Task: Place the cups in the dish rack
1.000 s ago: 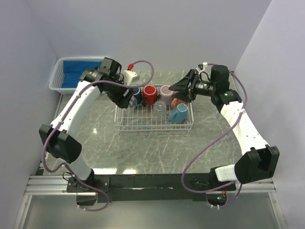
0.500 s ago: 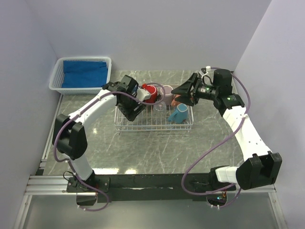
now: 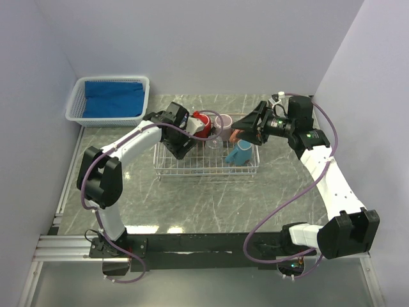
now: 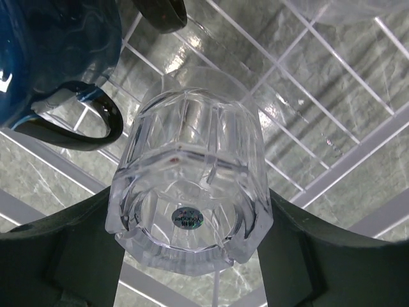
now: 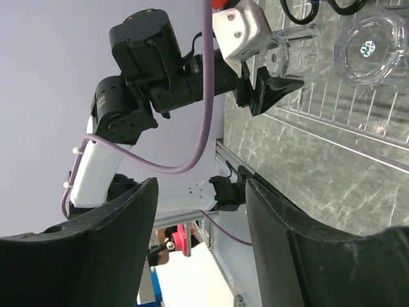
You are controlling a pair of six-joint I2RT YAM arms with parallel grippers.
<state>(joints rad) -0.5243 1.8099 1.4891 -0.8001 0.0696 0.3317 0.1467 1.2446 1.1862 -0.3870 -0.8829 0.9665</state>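
My left gripper (image 3: 183, 141) is low over the left part of the white wire dish rack (image 3: 206, 173). It is shut on a clear faceted glass cup (image 4: 188, 185), whose base with a sticker faces the wrist camera. A navy mug (image 4: 51, 51) lies right beside it in the rack. The red (image 3: 201, 125), mauve (image 3: 223, 121), salmon (image 3: 238, 135) and light blue (image 3: 241, 152) mugs sit in the rack. A second glass cup (image 5: 370, 48) stands among them. My right gripper (image 3: 246, 125) is open and empty above the rack's right end.
A white plastic basket (image 3: 75, 105) with a blue cloth stands at the back left corner. Grey marble tabletop (image 3: 204, 204) lies in front of the rack. Walls close in on the left, back and right.
My left arm has dropped and reached into the rack's left part with the glass cup. My right gripper has drawn back slightly to the right.
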